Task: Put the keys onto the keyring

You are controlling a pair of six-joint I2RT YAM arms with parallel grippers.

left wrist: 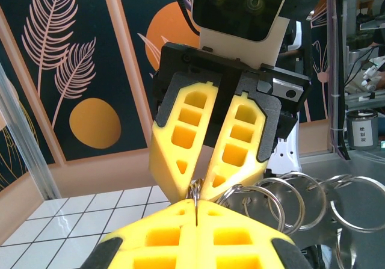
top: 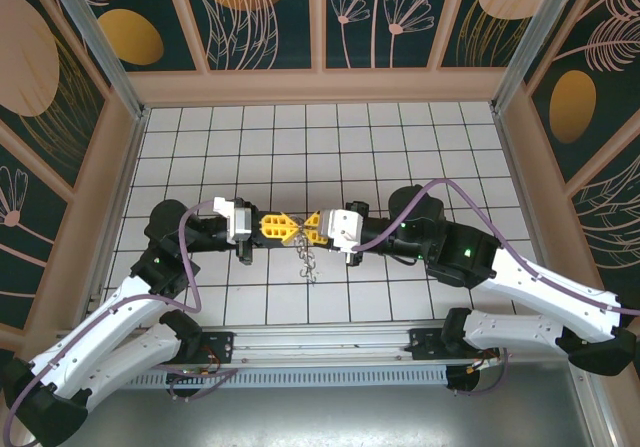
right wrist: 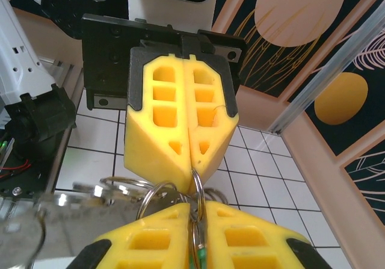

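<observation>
**A:** Where do the keys sit relative to the two arms?

**B:** Right at the meeting point. The left arm's yellow ribbed two-finger gripper and the right arm's matching yellow gripper stand nose to nose above the middle of the white tiled table, tips all but touching. A thin silvery split-ring keyring stands edge-on between them.

**A:** Who has what?

**B:** The left one's fingers are pressed together on that ring's edge. The right one's fingers are still slightly apart, closing on the silvery keys with the bright green tag (only a sliver of green shows in the gap), with the ring's near side running down beside them.

**A:** So which way would the key have to travel?

**B:** Probably straight ahead, along the line joining the two grippers. Its long axis seems to hang across that line. Neither arm is nearer, since both are already at it.

**A:** Any containers?

**B:** The ring is the only holder. A chain of linked silver rings hangs off it, dangling toward the tiles.
</observation>
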